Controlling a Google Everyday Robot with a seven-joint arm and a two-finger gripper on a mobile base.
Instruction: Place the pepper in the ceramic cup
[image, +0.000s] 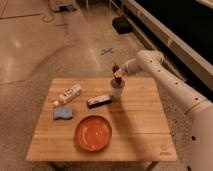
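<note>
White arm (167, 77) reaching over wooden table (142, 131), tool (118, 75) gripping pepper (115, 66) just above ceramic cup (117, 90).

End effector (117, 74) over ceramic cup (116, 91) (contents hidden); arm (172, 86) cropped at right.

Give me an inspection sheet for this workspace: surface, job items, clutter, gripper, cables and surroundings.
Surface: wooden table, level, with things on its left and middle.
Job's things: white cup upright near the back edge; a small red thing, likely the pepper, is at the gripper just above it.
Clutter: orange plate at the front; blue sponge; white bottle lying down; dark bar beside the cup.
Gripper: gripper hangs over the cup's mouth, arm reaching in from the right.
Cables: dark cable on the floor, far back left.
Surroundings: polished floor with a blue tape cross; black box by the wall.
</note>
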